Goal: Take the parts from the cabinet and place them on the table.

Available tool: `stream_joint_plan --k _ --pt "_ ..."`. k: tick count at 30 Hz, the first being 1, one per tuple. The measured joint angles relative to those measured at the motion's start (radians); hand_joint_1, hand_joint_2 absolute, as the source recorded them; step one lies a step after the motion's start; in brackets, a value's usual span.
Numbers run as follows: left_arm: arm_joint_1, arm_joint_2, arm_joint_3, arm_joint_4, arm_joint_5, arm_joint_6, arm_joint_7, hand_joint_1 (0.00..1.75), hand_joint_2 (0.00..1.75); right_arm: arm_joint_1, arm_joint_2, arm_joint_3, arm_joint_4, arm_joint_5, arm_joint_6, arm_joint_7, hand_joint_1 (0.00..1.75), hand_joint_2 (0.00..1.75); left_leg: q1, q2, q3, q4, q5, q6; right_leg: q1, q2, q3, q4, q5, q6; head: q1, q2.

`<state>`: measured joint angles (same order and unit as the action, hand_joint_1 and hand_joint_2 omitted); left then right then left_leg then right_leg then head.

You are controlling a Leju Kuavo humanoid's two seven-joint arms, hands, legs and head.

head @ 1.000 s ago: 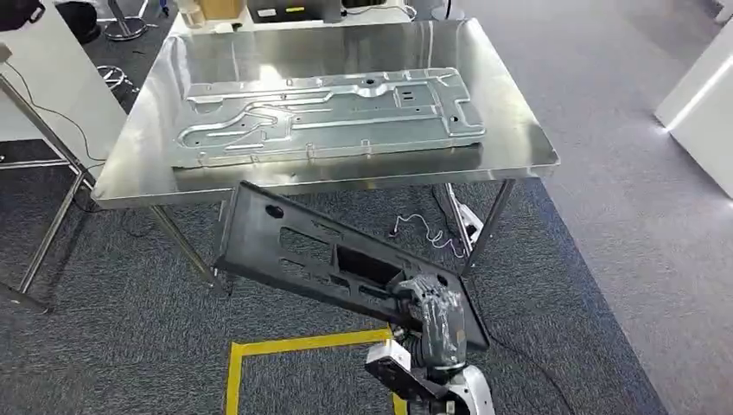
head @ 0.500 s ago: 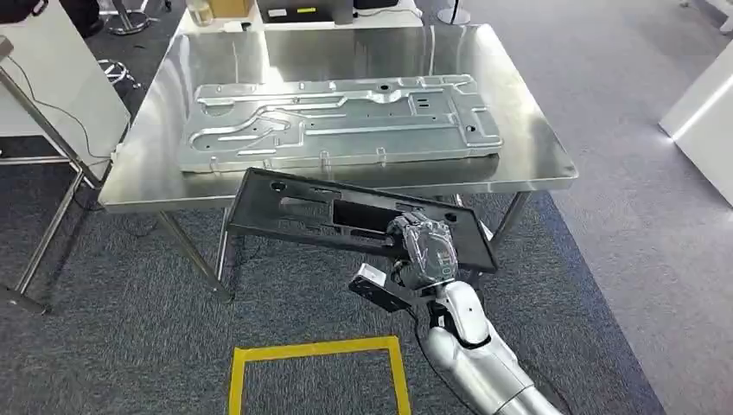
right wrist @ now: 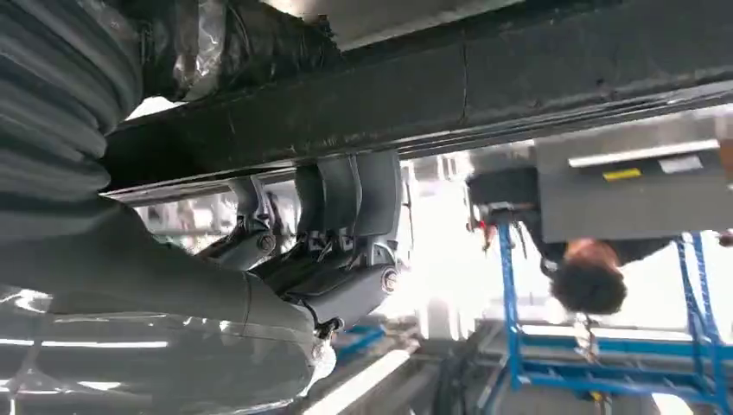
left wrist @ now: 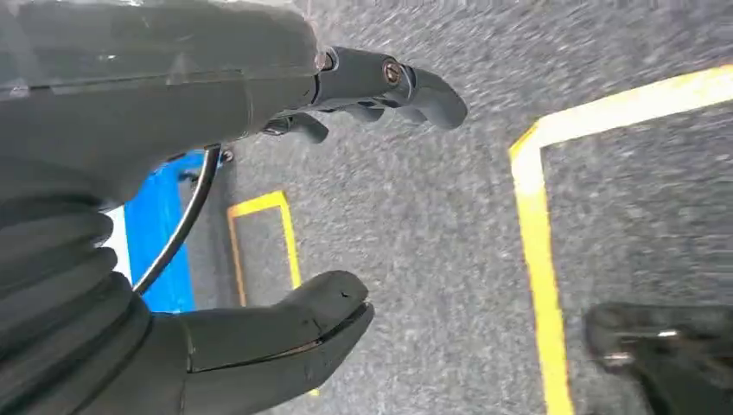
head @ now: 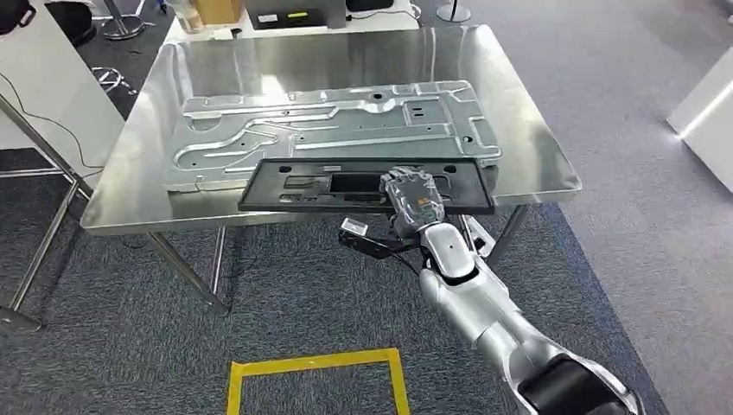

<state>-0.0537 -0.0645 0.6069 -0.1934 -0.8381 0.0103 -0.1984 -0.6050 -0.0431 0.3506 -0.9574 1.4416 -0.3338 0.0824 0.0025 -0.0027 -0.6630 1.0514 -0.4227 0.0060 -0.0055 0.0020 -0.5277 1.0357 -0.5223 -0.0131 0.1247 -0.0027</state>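
While my right hand [head: 415, 198] grips the black plastic panel [head: 363, 186] near its middle, fingers curled over the panel's edge, I see the panel lying roughly level across the centre of the head view, over the near edge of the steel table [head: 536, 130]. It overlaps the near side of the large silver stamped metal sheet [head: 328, 130], which lies flat on the tabletop and takes up most of the upper middle of the frame. I cannot tell whether the panel touches the table or hangs just above it. From the right wrist camera, the dark panel [right wrist: 432, 78] runs across the upper part of the frame with my fingers [right wrist: 346, 199] wrapped against it; a person [right wrist: 588, 277] and a blue rack [right wrist: 605, 372] appear in the lower right, blurred. My left hand [left wrist: 285, 216] holds nothing: the thumb and fingers stand well apart above grey carpet [left wrist: 415, 225], with yellow floor tape [left wrist: 540, 259] at the right of that frame. Another yellow tape outline [head: 311, 367] shows at the lower centre of the head view.
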Motion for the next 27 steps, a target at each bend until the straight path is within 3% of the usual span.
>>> stream_joint_plan --k 4,5,6,7,9,10,11,12,14,15,16,17,20,21,22,24,25,26,27 --pt "-0.003 0.000 0.000 0.000 -0.010 -0.001 0.002 0.00 1.75 -0.027 0.003 0.019 0.022 0.005 0.014 0.000 1.75 1.75 0.003 -0.003 0.028 -0.018 0.009 0.025 0.001 0.001 0.006 0.005 0.001 0.022 -0.001 0.000" --pt "-0.003 -0.001 0.000 0.000 -0.011 -0.001 0.002 0.00 1.75 -0.032 0.003 0.021 0.026 0.007 0.016 0.000 1.75 1.75 0.006 -0.003 0.038 -0.028 0.008 0.029 -0.003 -0.002 -0.012 0.041 0.006 0.025 0.002 0.000" --pt "-0.003 -0.001 0.000 0.000 -0.014 -0.001 0.002 0.00 1.75 -0.040 0.003 0.022 0.029 0.008 0.017 0.000 1.75 1.75 0.007 -0.003 0.045 -0.031 0.004 0.035 -0.003 -0.001 -0.049 0.104 0.006 0.029 0.000 0.000" --pt "-0.004 -0.001 0.000 0.000 -0.015 -0.001 0.002 0.00 1.75 -0.046 0.003 0.023 0.032 0.008 0.018 0.000 1.75 1.75 0.007 -0.003 0.050 -0.031 -0.002 0.040 -0.003 -0.001 -0.095 0.173 -0.015 0.033 0.000 0.000" --pt "-0.006 -0.001 0.000 0.000 -0.016 -0.001 0.002 0.00 1.75 -0.047 0.002 0.027 0.038 0.008 0.019 0.000 1.75 1.75 0.007 -0.004 0.066 -0.031 -0.018 0.042 -0.007 -0.001 -0.184 0.288 -0.088 0.041 0.000 0.000" --pt "-0.006 -0.001 0.000 0.000 -0.017 -0.001 0.002 0.00 1.75 -0.046 0.002 0.029 0.043 0.009 0.021 0.000 1.75 1.75 0.007 -0.007 0.076 -0.031 -0.027 0.042 -0.008 -0.001 -0.206 0.298 -0.096 0.042 0.001 0.000" --pt "-0.005 -0.001 0.000 0.000 -0.018 -0.001 0.003 0.00 1.75 -0.047 0.002 0.030 0.048 0.009 0.023 0.000 1.75 1.75 0.007 -0.009 0.089 -0.031 -0.036 0.041 -0.009 -0.001 -0.210 0.270 -0.077 0.043 0.001 0.000" --pt "-0.003 -0.001 0.000 0.000 -0.018 -0.001 0.004 0.00 1.75 -0.047 0.002 0.030 0.051 0.009 0.025 0.000 1.75 1.75 0.007 -0.009 0.103 -0.031 -0.046 0.040 -0.009 -0.002 -0.197 0.211 -0.036 0.043 0.000 0.000" --pt "-0.003 -0.002 0.000 0.000 -0.018 -0.003 0.005 0.00 1.75 -0.049 0.001 0.030 0.055 0.008 0.027 0.000 1.75 1.75 0.007 -0.009 0.132 -0.031 -0.067 0.033 -0.007 -0.002 -0.148 0.043 0.098 0.035 0.001 0.000" --pt "-0.002 -0.003 0.000 0.001 -0.019 -0.004 0.005 0.00 1.75 -0.049 0.000 0.030 0.061 0.005 0.029 0.000 1.75 1.75 0.006 -0.010 0.141 -0.028 -0.077 0.027 -0.002 -0.001 -0.147 0.008 0.133 0.026 0.000 0.000" --pt "-0.005 -0.003 0.000 0.001 -0.020 -0.005 0.005 0.00 1.75 -0.054 -0.001 0.031 0.064 0.002 0.032 0.000 1.75 1.75 0.006 -0.013 0.134 -0.032 -0.081 0.018 0.006 -0.003 -0.148 0.002 0.100 0.019 0.000 0.000" --pt "-0.009 -0.003 0.000 0.001 -0.021 -0.006 0.005 0.00 1.75 -0.053 -0.001 0.032 0.064 0.000 0.033 0.000 1.75 1.75 0.006 -0.013 0.134 -0.036 -0.087 0.011 0.007 -0.002 -0.141 0.004 0.121 0.012 -0.001 0.000" --pt "-0.006 -0.003 0.000 0.001 -0.021 -0.007 0.006 0.00 1.75 -0.054 -0.002 0.034 0.065 -0.001 0.033 0.000 1.75 1.75 0.006 -0.009 0.146 -0.010 -0.090 -0.005 -0.003 0.000 -0.108 -0.012 0.109 -0.008 0.000 0.000" --pt "-0.007 -0.003 0.000 0.001 -0.021 -0.007 0.006 0.00 1.75 -0.059 -0.002 0.034 0.066 -0.001 0.033 0.002 1.75 1.75 0.007 -0.006 0.125 0.039 -0.090 -0.008 -0.004 0.000 -0.097 -0.014 0.103 -0.016 -0.001 0.000" --pt "-0.009 -0.003 0.000 0.001 -0.021 -0.007 0.006 0.00 1.75 -0.064 -0.002 0.035 0.066 -0.003 0.033 0.000 1.75 1.75 0.008 -0.006 0.083 0.107 -0.102 -0.012 -0.004 0.001 -0.091 -0.015 0.097 -0.020 -0.002 0.000" --pt "-0.010 -0.003 0.000 0.001 -0.021 -0.007 0.005 0.00 1.75 -0.063 -0.002 0.037 0.068 -0.003 0.035 0.000 1.75 1.75 0.009 -0.005 -0.011 0.239 -0.170 -0.021 -0.003 0.001 -0.076 -0.015 0.080 -0.021 -0.002 0.000" --pt "-0.010 -0.003 0.000 0.001 -0.022 -0.009 0.005 0.00 1.75 -0.061 -0.002 0.038 0.071 -0.004 0.037 0.000 1.75 1.75 0.009 -0.005 -0.043 0.268 -0.188 -0.022 -0.002 0.001 -0.067 -0.014 0.071 -0.021 -0.002 0.000" --pt "-0.007 -0.003 0.000 0.001 -0.026 -0.010 0.005 0.00 1.75 -0.059 -0.002 0.038 0.074 -0.005 0.040 0.000 1.75 1.75 0.009 -0.005 -0.054 0.253 -0.175 -0.020 -0.002 0.003 -0.055 -0.014 0.062 -0.020 -0.002 0.000" --pt "-0.005 -0.003 0.000 0.001 -0.027 -0.010 0.006 0.00 1.75 -0.058 -0.002 0.038 0.074 -0.006 0.041 0.000 1.75 1.75 0.009 -0.005 -0.046 0.204 -0.140 -0.017 -0.002 0.004 -0.043 -0.013 0.052 -0.018 -0.002 0.000"
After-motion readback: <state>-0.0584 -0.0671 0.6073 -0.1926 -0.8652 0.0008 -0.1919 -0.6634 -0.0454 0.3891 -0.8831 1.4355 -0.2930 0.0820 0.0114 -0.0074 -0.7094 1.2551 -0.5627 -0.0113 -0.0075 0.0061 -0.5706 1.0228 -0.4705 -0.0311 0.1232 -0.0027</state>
